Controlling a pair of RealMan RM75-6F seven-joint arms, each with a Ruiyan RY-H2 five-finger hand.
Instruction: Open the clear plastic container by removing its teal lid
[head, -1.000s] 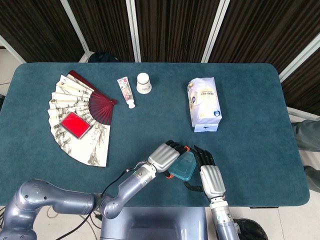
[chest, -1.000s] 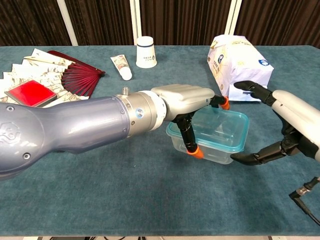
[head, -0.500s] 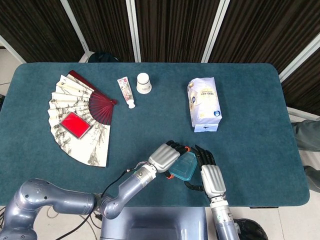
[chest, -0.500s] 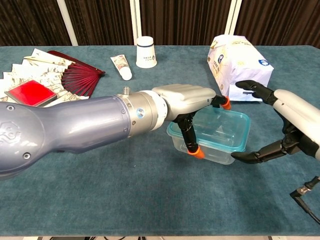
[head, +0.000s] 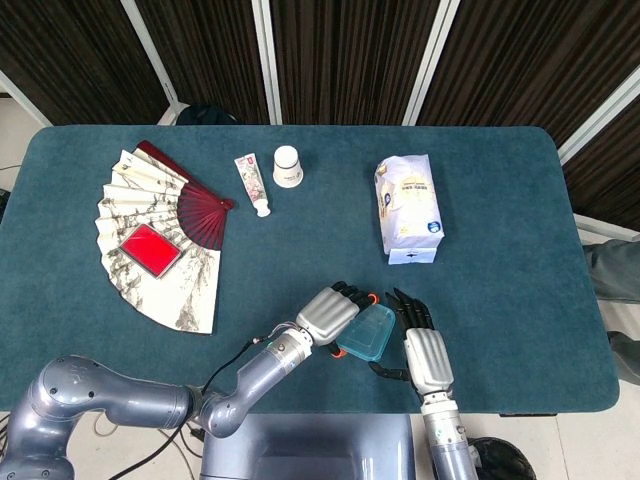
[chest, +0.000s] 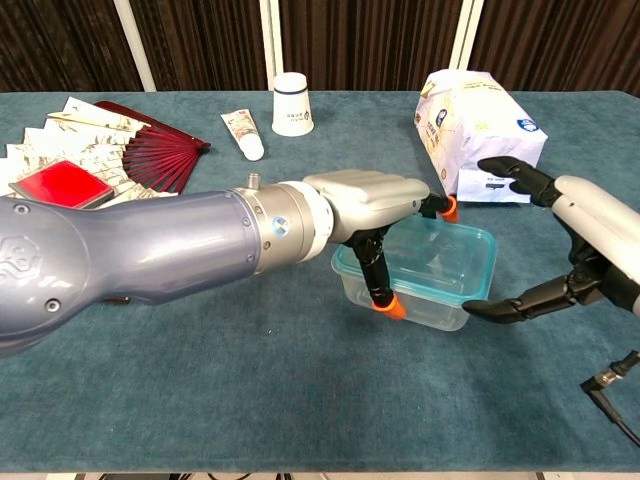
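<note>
The clear plastic container (chest: 445, 300) with its teal lid (chest: 450, 255) sits near the table's front edge, also seen in the head view as container (head: 372, 333). My left hand (chest: 360, 195) grips its left end, with fingers over the far rim and an orange-tipped thumb (chest: 385, 300) against the near wall. The lid lies on the box. My right hand (chest: 585, 245) is spread around the container's right end, holding nothing; its thumb tip is close to the near right corner. Head view shows left hand (head: 328, 313) and right hand (head: 418, 350) flanking the box.
A white tissue pack (chest: 478, 130) lies just behind the container. A white cup (chest: 291, 103) and a tube (chest: 243, 133) stand at the back. An open paper fan (head: 160, 235) with a red card (head: 148, 248) covers the left side. The table's front edge (head: 520, 405) is close.
My right hand has drifted slightly to the right, its fingers a little farther from the container. The left hand keeps its hold and the box has barely shifted.
</note>
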